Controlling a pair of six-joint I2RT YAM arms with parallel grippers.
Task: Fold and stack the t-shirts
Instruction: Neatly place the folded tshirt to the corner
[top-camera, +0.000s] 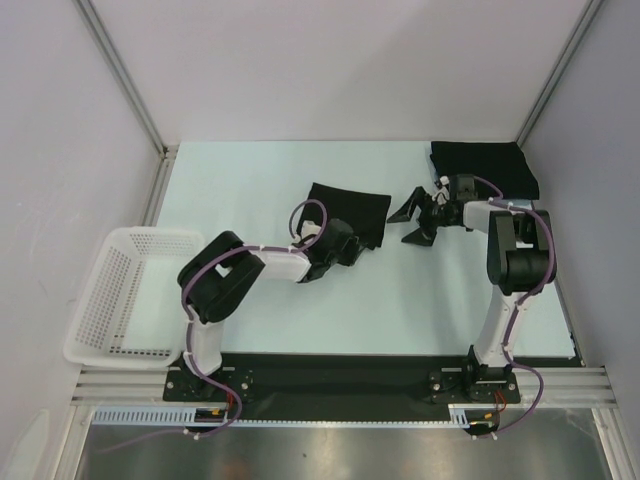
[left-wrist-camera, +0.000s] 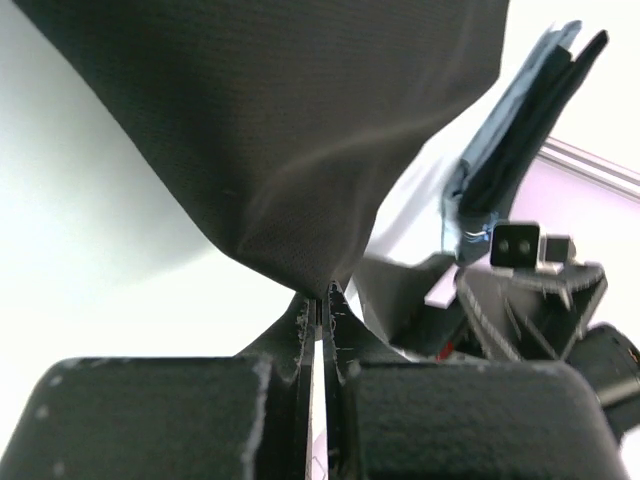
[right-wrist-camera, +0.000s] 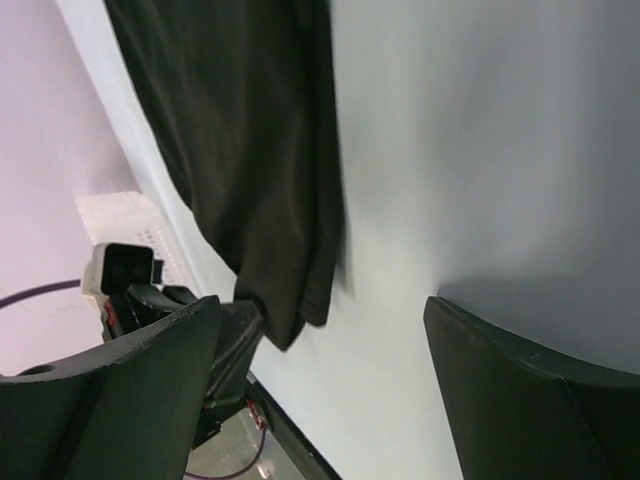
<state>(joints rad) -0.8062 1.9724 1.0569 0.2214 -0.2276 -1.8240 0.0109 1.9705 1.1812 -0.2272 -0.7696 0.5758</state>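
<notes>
L gripper (left-wrist-camera: 322, 298) pinches t-shirt (top-camera: 345, 207) corner; R gripper (top-camera: 412, 224) wide open, empty.

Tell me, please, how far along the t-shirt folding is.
Done: one folded t-shirt lies in the far right corner. In hand: the left gripper is shut on an edge of the second t-shirt; the right gripper hangs open beside it. Left: finishing that fold and stacking it.

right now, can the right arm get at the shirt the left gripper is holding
Probably yes: the right gripper stands open just right of the t-shirt, with only bare table between them. The left gripper is shut on its near edge.
</notes>
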